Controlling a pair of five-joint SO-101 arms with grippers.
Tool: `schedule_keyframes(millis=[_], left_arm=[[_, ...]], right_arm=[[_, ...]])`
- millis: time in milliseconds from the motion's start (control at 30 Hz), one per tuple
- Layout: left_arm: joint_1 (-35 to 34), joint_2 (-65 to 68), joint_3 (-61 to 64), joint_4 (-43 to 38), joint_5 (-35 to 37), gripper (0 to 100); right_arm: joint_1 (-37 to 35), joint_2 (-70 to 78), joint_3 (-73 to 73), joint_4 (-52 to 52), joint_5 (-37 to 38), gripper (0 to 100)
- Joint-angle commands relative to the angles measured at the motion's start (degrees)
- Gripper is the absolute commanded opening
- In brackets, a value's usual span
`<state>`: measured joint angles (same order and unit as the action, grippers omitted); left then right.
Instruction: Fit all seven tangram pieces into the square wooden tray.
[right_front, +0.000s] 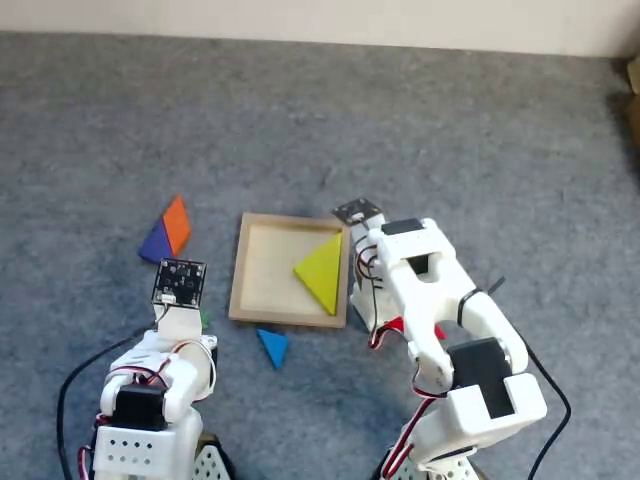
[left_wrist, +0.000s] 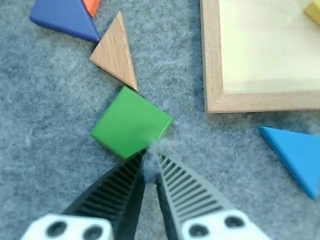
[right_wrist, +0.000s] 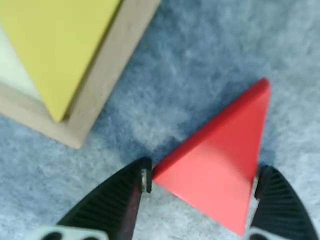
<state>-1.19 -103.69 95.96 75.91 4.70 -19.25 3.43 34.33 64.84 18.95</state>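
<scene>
Your left claw (left_wrist: 151, 159), low over the desk: narrow, tips beside the green square (left_wrist: 131, 122). Tray (right_front: 240, 272): yellow triangle (right_front: 322, 270) inside, long edge along the right wall. Your right claw (right_wrist: 202, 180): wide, straddling the flat red triangle (right_wrist: 220, 150).

The red triangle (right_wrist: 220, 160) lies flat between the right pincer's (right_wrist: 202, 177) spread jaws. The green square (left_wrist: 131, 121) rests just beyond the left pincer (left_wrist: 150, 159).

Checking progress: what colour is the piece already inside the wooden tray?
Yellow: the triangle shows best in the high view.
</scene>
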Motion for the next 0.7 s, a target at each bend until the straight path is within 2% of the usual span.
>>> schedule_keyframes(millis=[0,267,467,667], left_arm=[[-0.04,-0.48,1.19,0.35,0.26,0],[-0.04,-0.48,1.19,0.35,0.26,0],[-0.04,-0.48,1.19,0.35,0.26,0],[-0.04,-0.48,1.19,0.35,0.26,0]], right_arm=[[0.75,-0.22,-3.12,-1.71,0.35,32.1],[0.75,-0.13,-2.95,-4.09,0.44,31.9],[0.75,-0.31,-2.95,-3.91,0.79,21.4],[2.86,-0.66,-3.47,-3.74,0.79,21.1]])
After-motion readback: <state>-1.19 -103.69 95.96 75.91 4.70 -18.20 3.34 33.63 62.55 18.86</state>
